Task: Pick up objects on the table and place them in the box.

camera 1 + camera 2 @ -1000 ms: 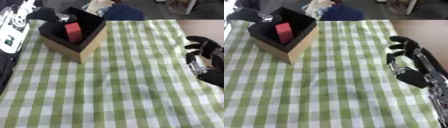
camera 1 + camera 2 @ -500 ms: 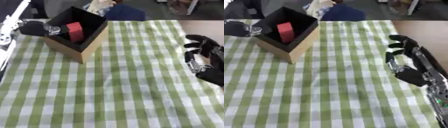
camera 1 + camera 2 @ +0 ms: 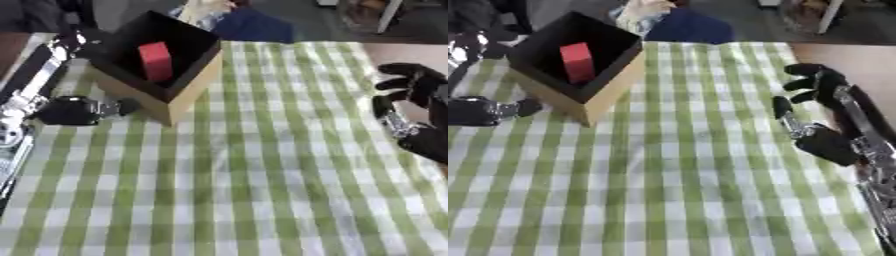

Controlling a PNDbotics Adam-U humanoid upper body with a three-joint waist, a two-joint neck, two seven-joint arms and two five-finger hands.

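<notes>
A cardboard box (image 3: 194,84) with a black inside stands at the far left of the checked cloth. A red block (image 3: 156,60) stands upright in it. My left hand (image 3: 72,110) hangs low beside the box's near left wall, empty, with a finger stretched toward the box. At the right edge of the cloth my right hand (image 3: 822,141) is held up open, fingers pointing left, holding nothing. No loose object shows on the cloth.
The green and white checked cloth (image 3: 254,170) covers most of the table. Bare wood (image 3: 859,57) shows at the far right. A blue thing (image 3: 255,28) and a pale thing (image 3: 203,11) lie just beyond the far edge, behind the box.
My left hand has come away from the box's top rim and dropped to its near left side. The red block stays in the box. The view has shifted a little.
</notes>
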